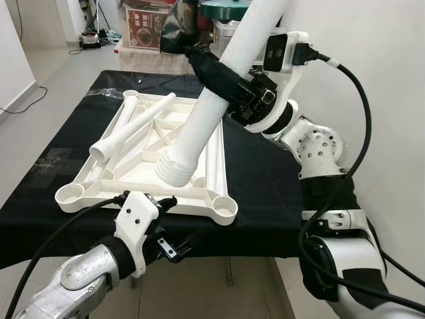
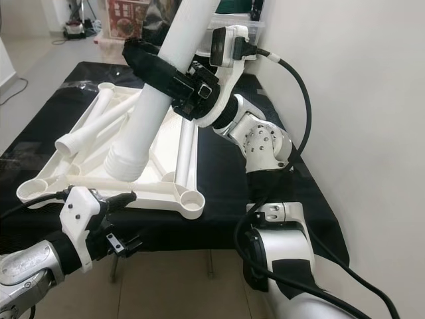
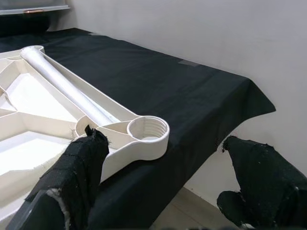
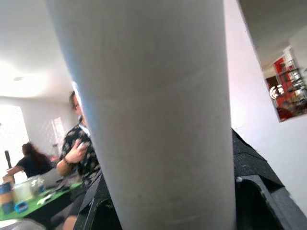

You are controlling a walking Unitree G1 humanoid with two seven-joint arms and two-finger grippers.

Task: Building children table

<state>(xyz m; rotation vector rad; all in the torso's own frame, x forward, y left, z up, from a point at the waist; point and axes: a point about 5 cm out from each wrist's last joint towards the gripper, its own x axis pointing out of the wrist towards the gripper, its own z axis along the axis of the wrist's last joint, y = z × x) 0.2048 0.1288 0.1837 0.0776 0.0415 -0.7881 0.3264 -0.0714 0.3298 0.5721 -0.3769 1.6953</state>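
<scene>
clamping table leg [image 1: 206, 113], right gripper [image 1: 222, 83]

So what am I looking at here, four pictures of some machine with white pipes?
It is a humanoid robot assembling a child's table. Two pictures come from cameras in its head, looking down; the other two sit on its wrists. On the black-covered bench lies the white tabletop, upside down, with loose legs resting on it. The right gripper holds one table leg, jaws shut around it, its threaded end pointing down over the tabletop. The left gripper waits at the near edge, jaws open, beside a corner socket.
</scene>
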